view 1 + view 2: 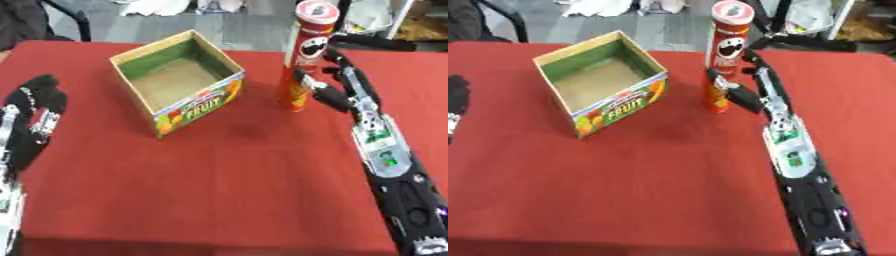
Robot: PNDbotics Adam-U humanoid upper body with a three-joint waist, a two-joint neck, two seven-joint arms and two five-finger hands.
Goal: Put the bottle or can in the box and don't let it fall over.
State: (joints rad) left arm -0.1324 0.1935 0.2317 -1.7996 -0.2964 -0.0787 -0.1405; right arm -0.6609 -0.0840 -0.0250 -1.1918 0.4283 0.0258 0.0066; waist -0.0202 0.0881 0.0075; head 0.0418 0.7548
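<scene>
A tall red crisp can (305, 55) with a pale lid stands upright on the red table, right of the box. My right hand (337, 85) reaches in from the lower right, its thumb and fingers spread open by the can. The open cardboard box (179, 80), with a green inside and a fruit print on its front, sits at the back left of the can with nothing visible inside. Over at the table's left edge my left hand (35, 107) hovers open, far from both.
The red table (227, 180) runs wide and bare in front of the box and can. Beyond its far edge are grey floor, a chair leg (83, 22) at the back left and black frame parts (372, 42) behind the can.
</scene>
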